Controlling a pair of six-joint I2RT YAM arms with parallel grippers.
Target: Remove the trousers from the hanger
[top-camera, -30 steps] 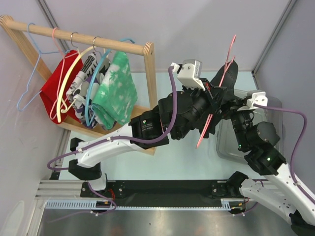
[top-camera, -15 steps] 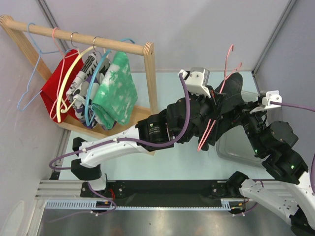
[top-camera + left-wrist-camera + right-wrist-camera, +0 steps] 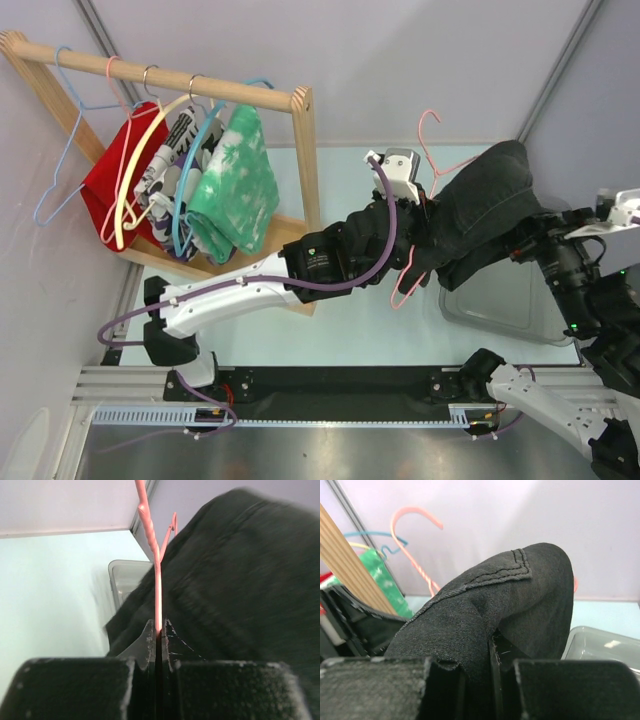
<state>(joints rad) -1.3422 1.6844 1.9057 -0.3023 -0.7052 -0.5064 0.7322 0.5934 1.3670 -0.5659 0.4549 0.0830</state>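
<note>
From above we see the whole layout: the wooden rack (image 3: 200,84) at far left with its hung garments (image 3: 235,185), the pale bench (image 3: 350,330), and the black trousers (image 3: 490,205) held in the air between the two arms, over a clear plastic bin (image 3: 505,300). That view hides both grips, and only the wrist cameras show them. In the left wrist view the left end effector (image 3: 158,630) is clenched tight on the wire of the pink hanger (image 3: 157,592), with the trousers bulking just to the right of it. In the right wrist view the right end effector (image 3: 475,667) is pinched on a fold of the trousers' dark cloth. A double-stitched edge arches above its fingers, and the hanger's hook rises behind.
</note>
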